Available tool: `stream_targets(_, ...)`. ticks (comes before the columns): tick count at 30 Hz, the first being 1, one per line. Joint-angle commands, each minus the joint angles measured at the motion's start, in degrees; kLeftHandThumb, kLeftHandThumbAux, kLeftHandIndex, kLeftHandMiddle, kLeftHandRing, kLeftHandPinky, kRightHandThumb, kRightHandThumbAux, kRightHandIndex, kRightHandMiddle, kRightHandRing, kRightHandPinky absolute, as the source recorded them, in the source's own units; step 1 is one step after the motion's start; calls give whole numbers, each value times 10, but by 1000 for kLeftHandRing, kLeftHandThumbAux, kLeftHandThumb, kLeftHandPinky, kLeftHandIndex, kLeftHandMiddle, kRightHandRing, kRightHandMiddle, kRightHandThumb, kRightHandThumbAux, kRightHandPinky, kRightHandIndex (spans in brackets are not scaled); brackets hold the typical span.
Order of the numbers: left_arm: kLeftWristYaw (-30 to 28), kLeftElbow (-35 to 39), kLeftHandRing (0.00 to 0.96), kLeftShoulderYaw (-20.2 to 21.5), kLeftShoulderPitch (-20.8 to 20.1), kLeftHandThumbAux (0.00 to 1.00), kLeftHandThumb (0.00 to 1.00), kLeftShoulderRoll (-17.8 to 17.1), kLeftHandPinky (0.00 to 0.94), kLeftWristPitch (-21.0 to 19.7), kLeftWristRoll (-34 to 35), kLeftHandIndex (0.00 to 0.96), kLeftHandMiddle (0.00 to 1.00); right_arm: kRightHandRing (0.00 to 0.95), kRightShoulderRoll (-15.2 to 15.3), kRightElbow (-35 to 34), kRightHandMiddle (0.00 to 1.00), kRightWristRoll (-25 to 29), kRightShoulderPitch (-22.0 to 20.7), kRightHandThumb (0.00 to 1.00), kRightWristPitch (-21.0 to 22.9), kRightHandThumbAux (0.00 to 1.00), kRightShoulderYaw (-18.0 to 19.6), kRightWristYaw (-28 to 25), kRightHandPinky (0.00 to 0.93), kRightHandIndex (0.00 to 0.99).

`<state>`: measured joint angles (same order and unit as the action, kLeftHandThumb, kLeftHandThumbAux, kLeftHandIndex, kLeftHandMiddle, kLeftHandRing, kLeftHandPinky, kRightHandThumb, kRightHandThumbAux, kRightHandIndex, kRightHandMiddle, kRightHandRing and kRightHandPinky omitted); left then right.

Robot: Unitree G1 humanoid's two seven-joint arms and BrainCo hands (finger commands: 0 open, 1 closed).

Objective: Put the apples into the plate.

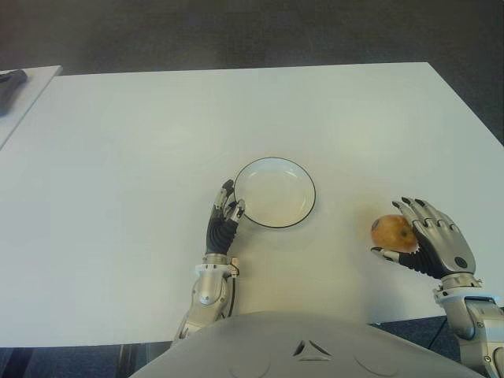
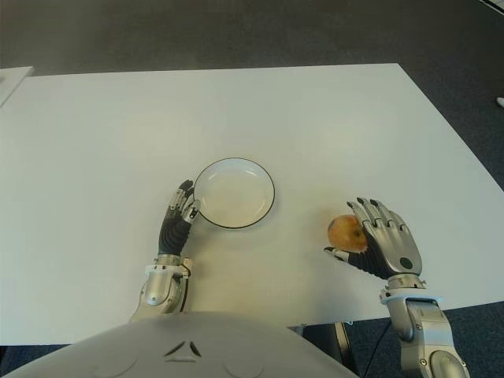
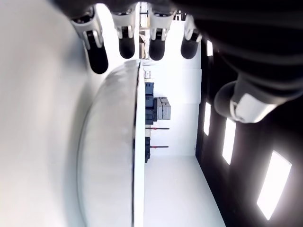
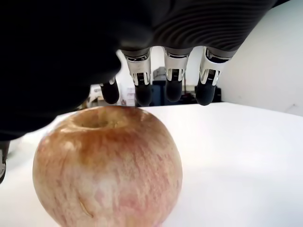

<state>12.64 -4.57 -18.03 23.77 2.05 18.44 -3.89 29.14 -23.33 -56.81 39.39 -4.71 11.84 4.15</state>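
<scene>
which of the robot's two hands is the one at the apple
The right hand, fingers spread around the apple without closing. The left hand is beside the plate instead.

Setting: indoor office or laboratory-type room, not a home.
Evidence:
- Large plain white rectangular table (image 1: 142, 157) with a bare laminate top.
- Dark grey, fine-textured carpet floor (image 1: 236, 31) beyond the far edge of the table.
- Corner of a second white table (image 1: 35, 87) at the robot's left, a dark object (image 1: 9, 83) on it, kind not identifiable.
- Left wrist view: white walls, a row of rectangular ceiling light panels (image 3: 272, 189), stacked dark boxes or cases (image 3: 154, 106) against the far wall.
</scene>
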Motion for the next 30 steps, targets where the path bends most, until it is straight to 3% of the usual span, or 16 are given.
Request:
stream_targets(1,-15,-24,0,8,17,436,0,17,0,-51,14,0,0,22,-11,16,61,-12,-1,353,10,375,-13,15,10,25)
stream_targets(15,-27,-13,0,22,22,456,0,17,0,-65,17,0,0,29,-12,27,57,-20,-2,325,28,400,-33,41,18,10)
stream_targets(30,-30,-7,0,29,26,478,0,17,0,-49,22,0,0,41,-15,36,75,-11,-8,354,47,407,-44,57,13,34)
